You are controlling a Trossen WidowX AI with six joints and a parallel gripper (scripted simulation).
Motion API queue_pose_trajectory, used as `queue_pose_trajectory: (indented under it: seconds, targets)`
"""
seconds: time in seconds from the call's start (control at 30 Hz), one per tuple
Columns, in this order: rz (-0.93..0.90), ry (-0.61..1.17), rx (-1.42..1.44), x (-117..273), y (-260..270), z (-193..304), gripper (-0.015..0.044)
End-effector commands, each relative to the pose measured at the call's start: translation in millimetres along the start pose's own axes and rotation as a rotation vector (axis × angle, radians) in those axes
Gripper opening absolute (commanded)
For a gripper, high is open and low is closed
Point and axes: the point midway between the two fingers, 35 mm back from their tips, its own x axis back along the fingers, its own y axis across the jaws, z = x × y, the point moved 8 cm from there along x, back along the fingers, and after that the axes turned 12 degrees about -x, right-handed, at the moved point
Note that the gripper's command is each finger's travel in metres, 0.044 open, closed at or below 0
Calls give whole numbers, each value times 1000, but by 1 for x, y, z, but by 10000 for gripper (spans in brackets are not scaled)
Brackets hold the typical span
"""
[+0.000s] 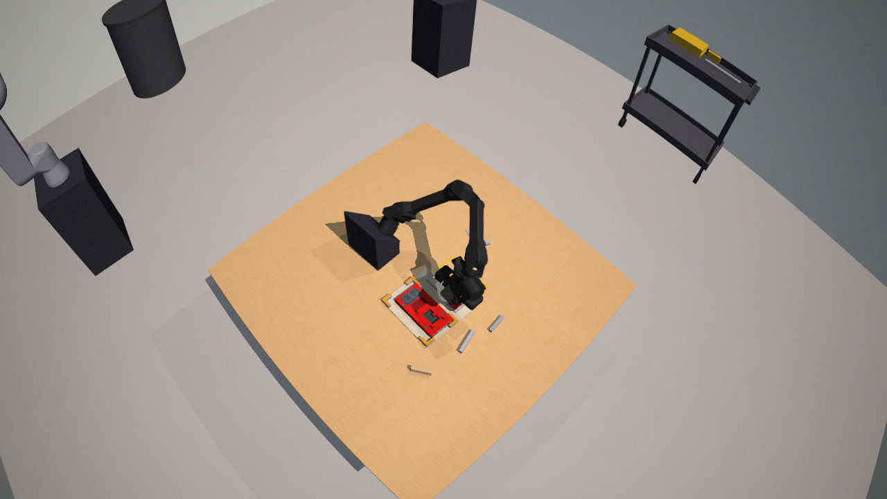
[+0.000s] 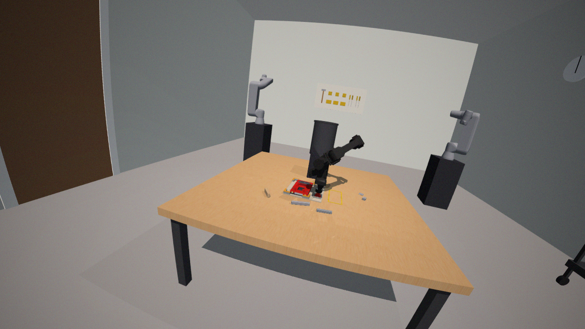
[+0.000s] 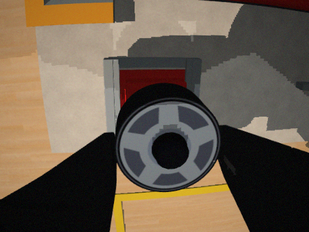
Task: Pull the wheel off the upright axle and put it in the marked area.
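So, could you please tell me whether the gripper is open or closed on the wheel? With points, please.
Closed on it: both fingers press the sides of the wheel (image 3: 130, 142).

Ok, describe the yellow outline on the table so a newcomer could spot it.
On the wooden table, find the pale board carrying the red block. Just beyond its end with the small red piece is a thin yellow square. It's only a line; the nearby grey bars are solid.

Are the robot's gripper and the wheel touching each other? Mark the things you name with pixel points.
Touching. The wrist view shows it: the gripper (image 1: 457, 301) (image 2: 318, 193) (image 3: 166, 139) is shut on the wheel (image 3: 132, 139), one black finger pressed against each side of it.
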Motion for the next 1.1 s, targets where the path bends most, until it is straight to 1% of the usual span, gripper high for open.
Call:
queue_pose_trajectory:
  seconds: [0.0, 1.07]
  targets:
    - [-6, 1, -5, 5, 0, -1, 0]
    - [-9, 2, -6, 16, -1, -1, 0]
